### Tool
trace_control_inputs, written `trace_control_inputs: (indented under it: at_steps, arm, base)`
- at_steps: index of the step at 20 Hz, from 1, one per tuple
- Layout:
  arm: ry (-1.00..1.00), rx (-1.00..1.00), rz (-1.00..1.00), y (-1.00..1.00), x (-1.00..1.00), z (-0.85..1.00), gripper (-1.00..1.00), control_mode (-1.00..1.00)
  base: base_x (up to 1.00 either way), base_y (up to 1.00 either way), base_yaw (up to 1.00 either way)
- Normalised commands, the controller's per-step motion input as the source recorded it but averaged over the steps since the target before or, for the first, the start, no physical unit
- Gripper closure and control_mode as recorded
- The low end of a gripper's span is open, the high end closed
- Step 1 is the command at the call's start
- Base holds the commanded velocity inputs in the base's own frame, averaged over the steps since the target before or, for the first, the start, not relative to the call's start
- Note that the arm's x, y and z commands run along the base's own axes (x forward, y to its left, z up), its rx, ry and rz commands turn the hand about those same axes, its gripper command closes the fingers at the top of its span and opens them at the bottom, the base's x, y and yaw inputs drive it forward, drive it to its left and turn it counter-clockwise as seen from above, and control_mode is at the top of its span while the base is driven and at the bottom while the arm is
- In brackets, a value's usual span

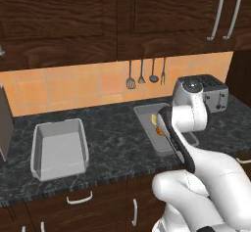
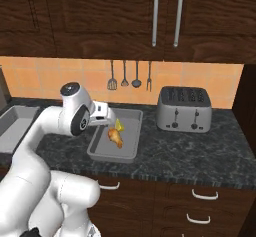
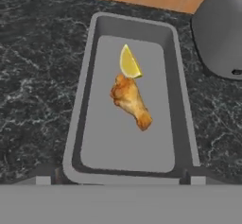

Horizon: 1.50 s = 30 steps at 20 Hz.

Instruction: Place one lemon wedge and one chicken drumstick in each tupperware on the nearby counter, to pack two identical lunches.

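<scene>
Drumstick (image 3: 131,101) lies mid-floor in right tupperware (image 3: 182,100), yellow lemon wedge (image 3: 129,63) touching its top end. Gripper (image 3: 120,179) hovers above near rim, jaws wide, holding nothing. This lunch looks packed. Lift straight up, clear rim, then fetch more food for left tupperware (image 1: 37,145), no food seen inside.

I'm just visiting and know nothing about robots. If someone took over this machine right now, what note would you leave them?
Gripper: fingers open, holding nothing, hovering above the right tupperware.
That tupperware, beside the toaster, holds a yellow lemon wedge touching a chicken drumstick, so one lunch looks packed.
The left tupperware on the counter is empty.
Left to do: one more wedge and one more drumstick into the left tupperware.
</scene>
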Motion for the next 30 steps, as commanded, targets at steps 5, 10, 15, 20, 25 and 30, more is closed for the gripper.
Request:
trace_control_inputs:
  at_steps: [5,10,15,20,25,30]
  arm:
    - [-0.1,0.15,-0.17,0.3,-0.98,0.31,-1.0,-1.0]
    - [-0.1,0.0,-0.05,0.0,-0.94,0.31,-1.0,-1.0]
    - [-0.01,0.0,0.0,0.0,-0.2,0.0,-1.0,1.0]
    - [0.0,0.0,0.0,0.0,0.0,0.0,-1.0,1.0]
    - [0.0,0.0,0.0,0.0,0.0,0.0,-1.0,1.0]
    - [0.0,0.0,0.0,0.0,0.0,0.0,-1.0,1.0]
  base:
    - [0.0,0.0,0.0]
    - [0.0,0.0,0.0]
    - [-0.8,-0.46,-0.08]
    - [-0.44,-1.0,-0.17]
    - [-0.11,-1.0,-0.14]
    - [0.0,-1.0,-0.11]
